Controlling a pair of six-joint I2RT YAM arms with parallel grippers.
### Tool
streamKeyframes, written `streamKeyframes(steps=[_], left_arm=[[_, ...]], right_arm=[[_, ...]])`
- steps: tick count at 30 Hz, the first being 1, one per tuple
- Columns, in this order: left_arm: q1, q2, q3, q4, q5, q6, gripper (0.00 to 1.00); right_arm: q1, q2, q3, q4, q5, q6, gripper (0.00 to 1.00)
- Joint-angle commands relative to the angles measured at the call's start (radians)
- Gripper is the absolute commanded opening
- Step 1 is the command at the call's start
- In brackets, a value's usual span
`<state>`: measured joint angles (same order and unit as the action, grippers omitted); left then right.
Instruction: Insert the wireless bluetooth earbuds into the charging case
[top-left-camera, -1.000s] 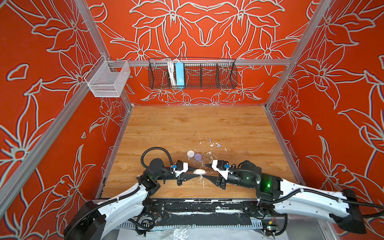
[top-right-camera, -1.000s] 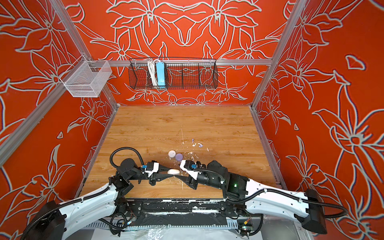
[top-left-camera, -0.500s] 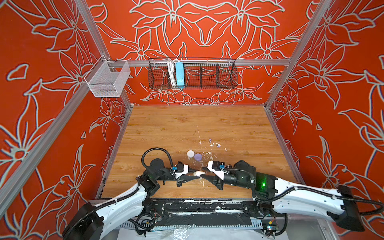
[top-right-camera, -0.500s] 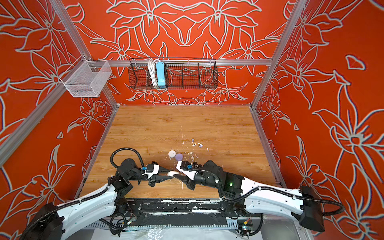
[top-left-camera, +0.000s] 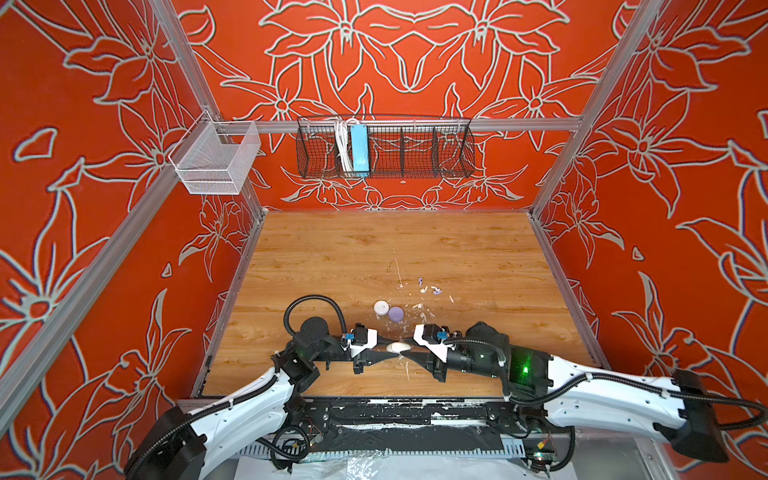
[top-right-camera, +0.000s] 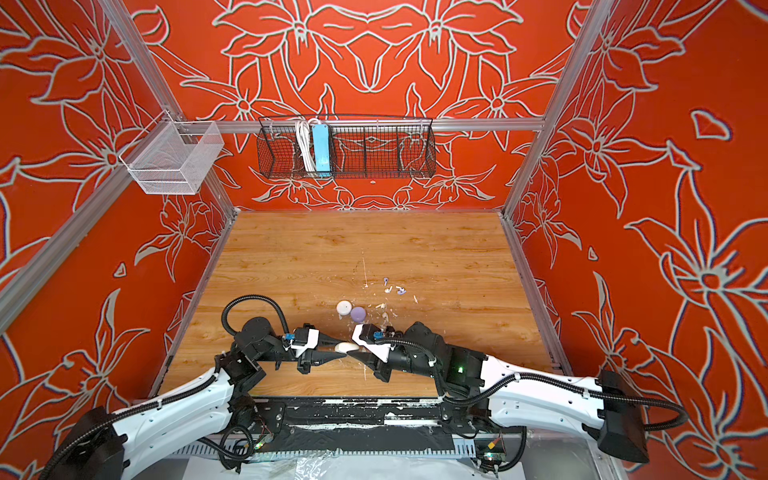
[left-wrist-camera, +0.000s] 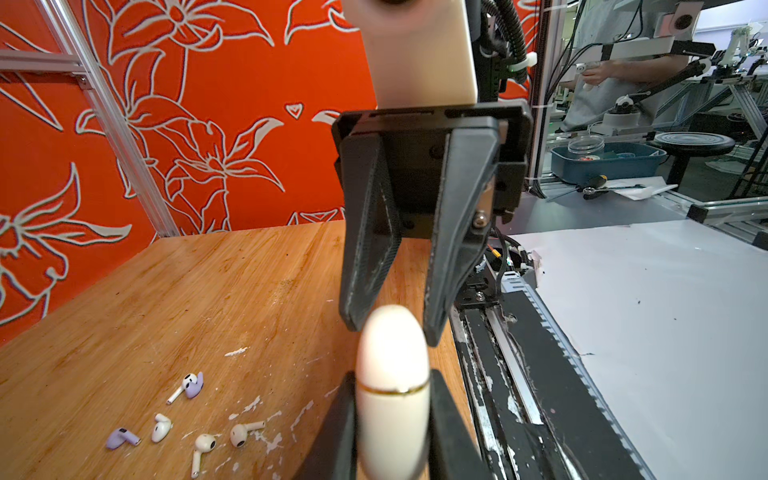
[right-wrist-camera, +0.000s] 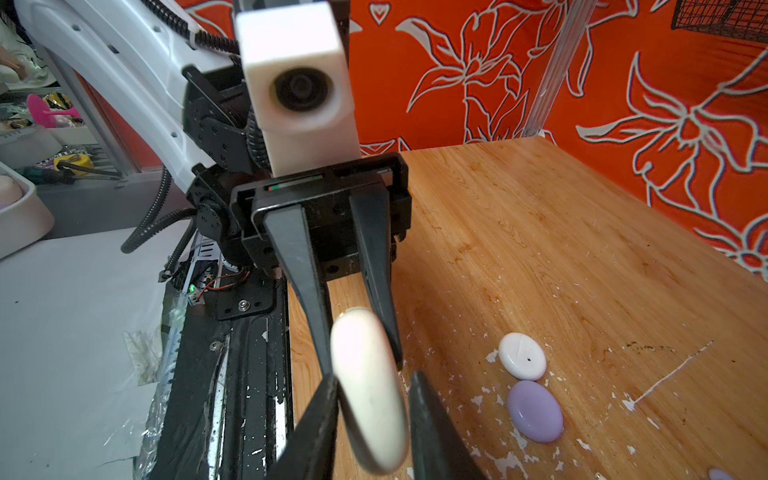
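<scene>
2 grippers meet at the table's (left-wrist-camera: 208, 291) near edge. Left gripper (left-wrist-camera: 392, 380) pinches the cream charging case (left-wrist-camera: 392, 353). Right gripper (left-wrist-camera: 392, 330) straddles the case's free end, fingers slightly spread, with a slim gap on 1 side. 6 earbuds (left-wrist-camera: 189, 384) lie loose on the wood, well apart from all fingers.

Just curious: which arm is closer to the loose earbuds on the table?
Right. The right gripper sits just below the earbuds in a top view; the left gripper sits farther left, clamping the cream case.
</scene>
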<state>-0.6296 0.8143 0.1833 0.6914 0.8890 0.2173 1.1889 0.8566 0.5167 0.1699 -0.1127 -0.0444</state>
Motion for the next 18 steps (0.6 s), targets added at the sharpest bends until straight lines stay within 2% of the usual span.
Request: streamKeyframes(steps=[1, 18], left_arm=[[-0.011, -0.01, 0.026, 0.026, 0.032, 0.019, 0.0], [-0.021, -0.021, 0.03, 0.016, 0.05, 0.034, 0.0]], right_arm=[[-0.002, -0.003, -0.021, 0.013, 0.016, 0.007, 0.32], [-0.003, 0.035, -0.015, 0.035, 0.006, 0.005, 0.32]])
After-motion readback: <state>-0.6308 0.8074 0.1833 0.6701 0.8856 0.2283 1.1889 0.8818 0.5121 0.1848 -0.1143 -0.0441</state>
